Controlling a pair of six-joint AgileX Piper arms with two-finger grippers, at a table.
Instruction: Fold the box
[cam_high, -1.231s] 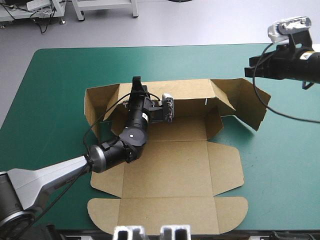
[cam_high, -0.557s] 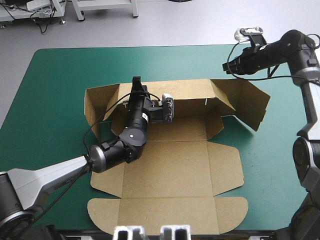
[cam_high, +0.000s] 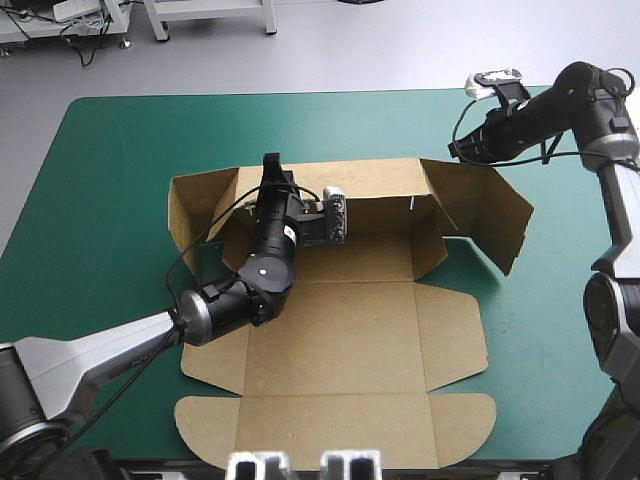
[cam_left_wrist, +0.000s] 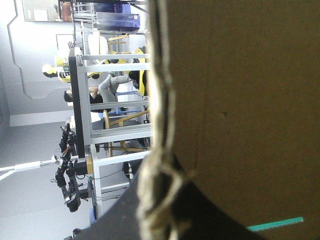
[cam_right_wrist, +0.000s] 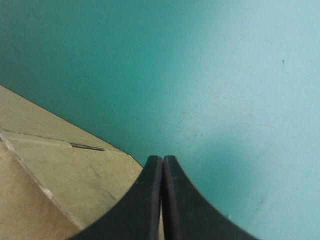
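Note:
The brown box (cam_high: 340, 340) lies in the middle of the teal-green cover (cam_high: 120, 160), with its back wall and both side flaps raised and its base and lid flat. My left arm reaches across the base. My left gripper (cam_high: 270, 165) is shut on the back wall's top edge near the left corner. In the left wrist view the board (cam_left_wrist: 240, 100) fills the right half, and one black finger (cam_left_wrist: 210, 210) presses against it. My right gripper (cam_high: 455, 150) hovers shut just behind the right flap's far top corner. The right wrist view shows its tips (cam_right_wrist: 162, 159) meeting over the board's edge (cam_right_wrist: 60, 175).
The lid panel with rounded tabs (cam_high: 335, 430) lies flat close to the table's near edge. The raised right flap (cam_high: 500, 215) leans outward to the right. A band of teal-green cover (cam_right_wrist: 225, 75) runs between the box and the far edge.
My right arm has swung in from the far right and dropped slightly toward the right flap's far corner. The right flap has shifted slightly toward the near side; the left arm and the rest of the box have held still.

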